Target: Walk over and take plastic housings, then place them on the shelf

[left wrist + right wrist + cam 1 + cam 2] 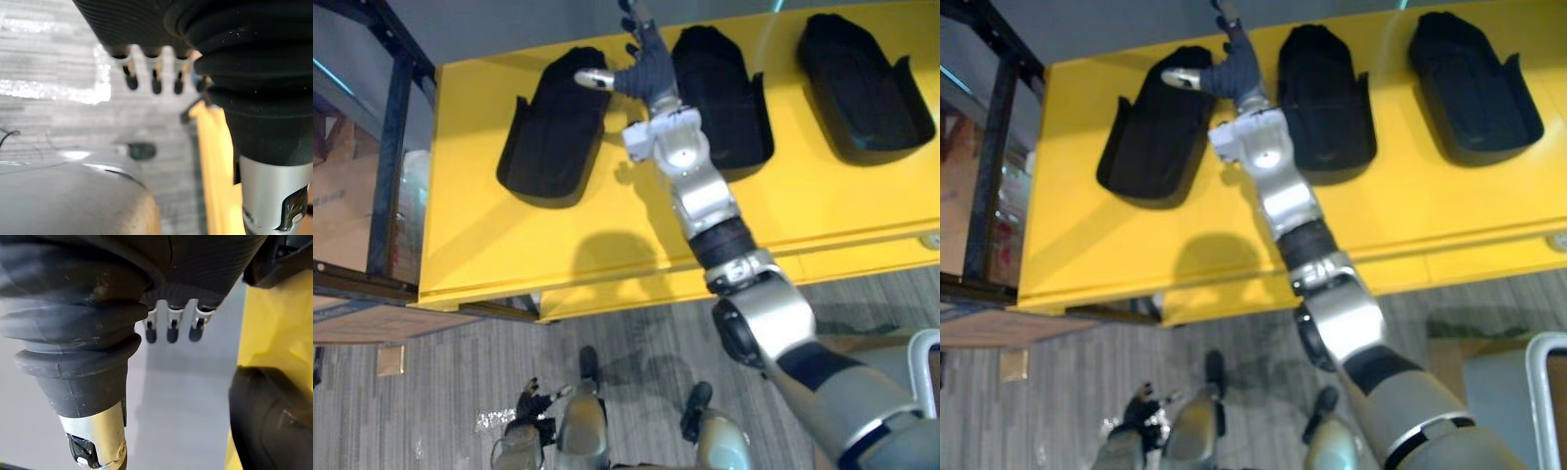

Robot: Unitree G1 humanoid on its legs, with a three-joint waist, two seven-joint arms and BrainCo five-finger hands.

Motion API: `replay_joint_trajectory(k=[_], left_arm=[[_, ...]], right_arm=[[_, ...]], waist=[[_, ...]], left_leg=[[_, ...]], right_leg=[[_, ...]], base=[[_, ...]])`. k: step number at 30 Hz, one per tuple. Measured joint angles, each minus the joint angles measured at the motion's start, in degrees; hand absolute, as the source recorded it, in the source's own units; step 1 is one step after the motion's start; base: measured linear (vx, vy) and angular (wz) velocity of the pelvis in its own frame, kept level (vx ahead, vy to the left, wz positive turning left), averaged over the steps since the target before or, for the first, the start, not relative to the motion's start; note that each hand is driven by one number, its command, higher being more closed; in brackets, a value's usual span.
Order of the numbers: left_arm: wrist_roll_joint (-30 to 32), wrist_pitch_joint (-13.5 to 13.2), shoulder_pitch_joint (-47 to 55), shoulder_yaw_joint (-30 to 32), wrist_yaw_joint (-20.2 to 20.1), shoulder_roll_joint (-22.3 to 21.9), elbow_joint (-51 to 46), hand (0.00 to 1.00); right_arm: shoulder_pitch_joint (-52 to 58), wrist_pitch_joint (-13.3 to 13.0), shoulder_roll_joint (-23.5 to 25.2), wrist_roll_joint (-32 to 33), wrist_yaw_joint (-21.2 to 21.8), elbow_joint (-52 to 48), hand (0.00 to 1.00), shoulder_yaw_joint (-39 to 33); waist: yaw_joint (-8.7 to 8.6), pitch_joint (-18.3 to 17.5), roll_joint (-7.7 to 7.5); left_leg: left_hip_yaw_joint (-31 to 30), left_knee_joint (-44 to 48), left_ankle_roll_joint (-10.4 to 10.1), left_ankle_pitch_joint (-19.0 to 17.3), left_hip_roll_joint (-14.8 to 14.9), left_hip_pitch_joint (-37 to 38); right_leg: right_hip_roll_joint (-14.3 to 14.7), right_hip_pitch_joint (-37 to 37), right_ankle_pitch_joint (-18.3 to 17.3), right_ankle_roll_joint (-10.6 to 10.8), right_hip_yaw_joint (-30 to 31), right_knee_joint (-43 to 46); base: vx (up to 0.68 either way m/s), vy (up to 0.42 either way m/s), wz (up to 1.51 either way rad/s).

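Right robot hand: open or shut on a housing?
Open. The right robot hand has straight fingers and a spread thumb, holding nothing, between the left housing and middle housing on the yellow table.

Before me, the yellow worktop (607,245) carries three black plastic housings in a row, apart: left housing (551,127), middle housing (734,98), right housing (862,88).

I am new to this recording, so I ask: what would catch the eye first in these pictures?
The bright yellow table stands out first, with three black plastic housings in a row on it: the left housing, the middle housing and the right housing. The right hand, open, reaches over the table between the left and middle ones; the left hand hangs low above the floor.
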Motion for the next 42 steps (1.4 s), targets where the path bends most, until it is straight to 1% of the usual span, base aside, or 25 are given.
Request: replay_joint_trajectory(k=[4,8,12,18,22,27,31,35,42], left_arm=[[-0.06,-0.02,-0.33,-0.23,0.01,0.0,0.01,0.0],[-0.05,-0.12,-0.77,-0.86,0.03,-0.09,-0.09,0.0],[0.13,-0.04,-0.9,-0.82,0.01,-0.44,-0.01,0.0],[0.18,-0.05,-0.91,-0.73,-0.02,-0.7,-0.09,0.0],[0.22,-0.05,-0.91,-0.73,-0.05,-0.72,-0.08,0.0],[0.22,-0.08,-0.92,-0.74,-0.08,-0.73,-0.16,0.0],[0.2,-0.13,-1.01,-0.78,-0.09,-0.73,-0.3,0.0],[0.21,-0.12,-1.0,-0.77,-0.11,-0.75,-0.23,0.0],[0.26,-0.12,-1.0,-0.77,-0.39,-0.75,-0.19,0.0]], right_arm=[[-0.01,-0.01,-0.76,-0.01,-0.17,1.82,0.0,-2.27],[-0.65,-0.01,-1.94,-0.01,-1.58,1.78,0.0,-2.95],[-1.65,0.14,-3.13,-0.05,-1.88,1.76,0.0,-4.19],[-2.61,0.14,-3.29,0.0,-2.56,1.76,0.0,-4.91],[-2.94,0.13,-3.31,2.0,-1.12,2.18,0.0,-4.98],[-4.3,0.09,-3.72,3.56,1.14,4.07,0.0,-4.06],[-5.65,0.05,-4.21,4.57,1.37,6.59,0.0,-2.81],[-6.66,0.09,-4.74,4.9,2.53,9.28,0.0,-2.77],[-8.35,0.29,-5.03,4.93,2.64,13.16,0.0,-3.06]], waist=[[0.1,0.07,0.13],[0.36,0.54,1.07],[0.72,1.27,1.98],[0.86,1.36,2.16],[0.98,1.65,2.73],[0.97,1.67,2.78],[0.93,1.66,2.79],[1.42,1.66,2.79],[1.88,1.66,2.79]], left_leg=[[-0.24,-0.12,-0.14,0.11,0.0,-0.25],[-0.18,-0.04,-0.19,0.17,-0.1,-1.33],[-0.48,-0.1,-0.16,0.49,-0.15,-2.01],[-0.47,-0.18,-0.16,0.49,-0.44,-2.06],[-0.53,-0.22,-0.16,0.49,-0.47,-2.11],[-0.73,-0.33,-0.12,0.56,-0.5,-2.28],[-1.92,-0.3,-0.17,0.84,-0.63,-3.09],[-2.07,-0.29,-0.18,0.85,-0.75,-3.16],[-2.12,-0.17,-0.16,0.9,-0.76,-3.16]], right_leg=[[-0.21,-0.14,0.0,0.0,-0.2,0.09],[-0.35,-1.4,-0.2,-0.24,-0.16,0.35],[-0.48,-2.23,-0.21,-0.26,-0.4,1.46],[-1.03,-2.36,-0.21,-0.25,-0.49,1.68],[-1.05,-2.36,-0.22,-0.26,-0.68,1.67],[-1.03,-2.36,-0.22,-0.27,-1.19,1.62],[-1.0,-2.39,-0.22,-0.27,-1.93,1.56],[-1.0,-2.39,-0.22,-0.27,-2.04,1.67],[-1.01,-2.35,-0.22,-0.27,-2.03,1.75]], base=[[0.0,0.004,0.02],[0.0,0.0,0.0],[0.0,-0.004,0.05],[0.0,0.0,0.0],[0.0,0.0,0.0],[0.0,-0.002,0.02],[0.0,-0.004,0.12],[0.0,-0.001,0.03],[0.0,0.0,0.0]])
